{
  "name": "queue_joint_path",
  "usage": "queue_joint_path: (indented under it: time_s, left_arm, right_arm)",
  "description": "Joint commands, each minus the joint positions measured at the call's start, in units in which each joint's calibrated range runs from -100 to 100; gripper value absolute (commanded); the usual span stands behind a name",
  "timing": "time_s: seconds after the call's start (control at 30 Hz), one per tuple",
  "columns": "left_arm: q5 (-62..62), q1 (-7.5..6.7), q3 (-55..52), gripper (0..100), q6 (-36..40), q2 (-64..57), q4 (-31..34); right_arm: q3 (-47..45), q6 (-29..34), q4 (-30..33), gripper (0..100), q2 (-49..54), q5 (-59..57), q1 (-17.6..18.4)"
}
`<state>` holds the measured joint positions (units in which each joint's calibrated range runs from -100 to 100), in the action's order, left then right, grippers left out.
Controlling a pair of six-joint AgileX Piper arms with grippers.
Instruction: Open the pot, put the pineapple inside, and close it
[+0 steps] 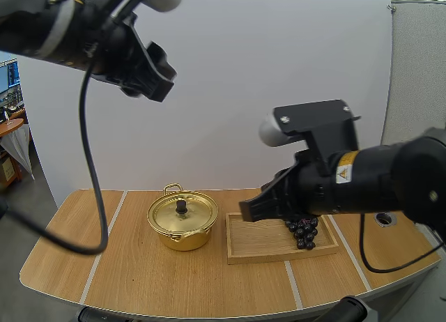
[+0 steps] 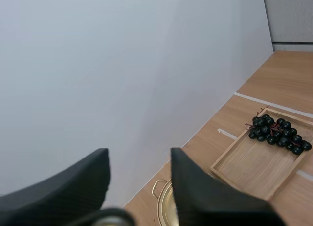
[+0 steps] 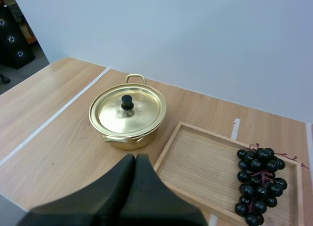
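Right gripper (image 3: 135, 157): clenched, its fingers pressed together as one dark wedge with nothing between them. In the high view it hangs above the left end of the tray, clear of everything.
Left gripper (image 2: 139, 160): released, fingers apart with ribbed faces turned to each other, nothing between them. In the high view it is raised high above the bench, well apart from the pot.
Bench (image 1: 139, 280): wood-grain top crossed by pale strips, carrying the pot and the tray side by side.
Pot (image 1: 182, 237): gold-coloured, upright, to the left of the tray, just beside it with a narrow gap.
Lid (image 1: 189, 214): seated on the pot, level, with a black knob (image 1: 181, 207) at its centre. The pot is closed, so its contents cannot be seen.
Handle (image 1: 173, 188): a loop on the pot's far side.
Tray (image 1: 258, 242): shallow wooden rectangle, its left and middle floor bare.
Bunch of grapes (image 1: 304, 233): dark, the fruit on hand, lying inside the tray at its right end.
High view versus wrist views: in the high view the right arm covers part of the grapes; the right wrist view shows the whole bunch with its stems, and the gap between pot and tray.
Left wrist view: shows the grapes against the tray's far rim and a sliver of the pot's edge between the fingers.
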<state>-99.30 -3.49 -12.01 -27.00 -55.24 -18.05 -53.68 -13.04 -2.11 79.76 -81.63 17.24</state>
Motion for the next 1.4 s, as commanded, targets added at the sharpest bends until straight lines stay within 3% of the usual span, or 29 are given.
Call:
queue_joint_path:
  time_s: [0.0,0.27,0.6,0.83,1.03,1.13,1.27,1.37]
  left_arm:
    - [-0.7,0.02,0.3,1,3.5,-6.6,0.0]
    - [-0.7,0.02,-2.9,0,6.4,-16.3,-1.4]
    - [18.0,0.02,-12.1,0,11.6,-29.0,-1.3]
    - [24.1,0.02,-16.5,0,17.2,-35.1,1.2]
    - [34.0,0.02,-21.6,0,22.6,-40.0,5.4]
    - [40.8,0.42,-25.9,0,28.2,-42.7,10.6]
    - [45.0,2.00,-29.8,0,34.6,-44.2,14.7]
    - [47.2,3.24,-33.0,0,37.2,-44.4,15.1]
  right_arm:
    - [0.3,0.0,0.3,0,8.4,1.2,-3.7]
    - [0.7,-3.2,0.3,0,14.7,1.9,-7.6]
    - [8.6,-2.6,0.9,0,14.8,11.9,-13.0]
    - [13.3,4.0,0.7,0,14.8,18.3,-17.0]
    - [13.2,4.1,-0.6,0,15.0,21.6,-18.4]
    - [13.2,4.1,-1.5,0,15.0,23.9,-18.8]
    - [13.1,3.8,-3.3,0,15.0,30.3,-19.4]
    - [5.3,0.9,-3.2,0,15.0,40.0,-19.7]
